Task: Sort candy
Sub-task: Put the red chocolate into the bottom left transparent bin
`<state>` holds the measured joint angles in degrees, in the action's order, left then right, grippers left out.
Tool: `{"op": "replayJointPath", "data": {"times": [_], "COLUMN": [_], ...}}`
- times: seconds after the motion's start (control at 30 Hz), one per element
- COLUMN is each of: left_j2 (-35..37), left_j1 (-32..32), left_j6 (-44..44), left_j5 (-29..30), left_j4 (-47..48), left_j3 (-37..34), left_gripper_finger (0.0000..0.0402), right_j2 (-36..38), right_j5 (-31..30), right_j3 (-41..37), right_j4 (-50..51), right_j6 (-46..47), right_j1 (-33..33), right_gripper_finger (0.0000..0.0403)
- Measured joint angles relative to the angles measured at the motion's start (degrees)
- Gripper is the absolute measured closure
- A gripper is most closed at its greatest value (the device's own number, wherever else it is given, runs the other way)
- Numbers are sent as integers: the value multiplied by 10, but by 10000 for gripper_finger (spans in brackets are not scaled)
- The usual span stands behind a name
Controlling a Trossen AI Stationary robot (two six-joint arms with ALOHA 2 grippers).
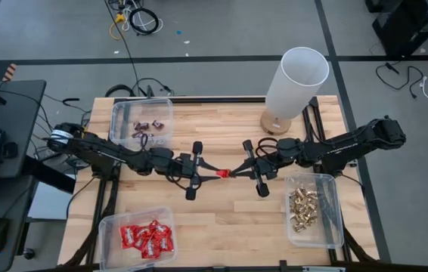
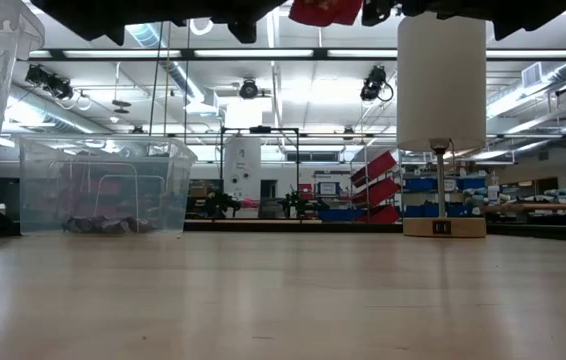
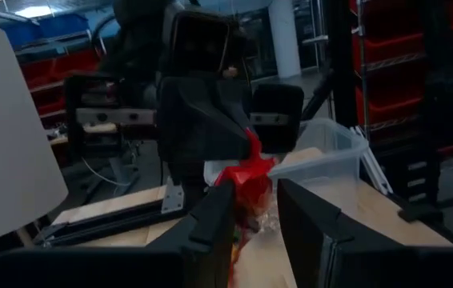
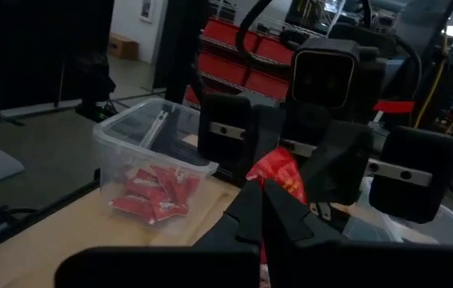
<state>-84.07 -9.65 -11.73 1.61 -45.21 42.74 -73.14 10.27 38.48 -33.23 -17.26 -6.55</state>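
On the wooden table (image 1: pixel 221 219), clear bins (image 1: pixel 141 121)

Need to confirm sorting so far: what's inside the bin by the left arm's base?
The bin holds a few dark purple-brown mini bars, loosely scattered over its floor. No red or gold pieces show there; an exact count isn't clear.
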Motion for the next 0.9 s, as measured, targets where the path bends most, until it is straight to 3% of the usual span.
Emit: {"op": "replayJointPath", "data": {"times": [0.23, 0.47, 0.67, 0.9], "left_j2": [0, 0, 0, 2], "left_j1": [0, 0, -3, -2], "left_j6": [0, -2, 0, 4], "left_j5": [5, 17, 49, 72], "left_j4": [11, 20, 20, 22], "left_j3": [0, 0, 0, 0], "left_gripper_finger": [309, 393, 399, 400], "right_j2": [0, 0, 0, 0], "right_j5": [-1, -4, -7, -88], "right_j3": [0, 0, 0, 0], "right_j4": [1, 3, 7, 18], "right_j6": [1, 1, 3, 35], "right_j1": [0, 0, 0, -2], "right_gripper_finger": [403, 403, 400, 364]}}
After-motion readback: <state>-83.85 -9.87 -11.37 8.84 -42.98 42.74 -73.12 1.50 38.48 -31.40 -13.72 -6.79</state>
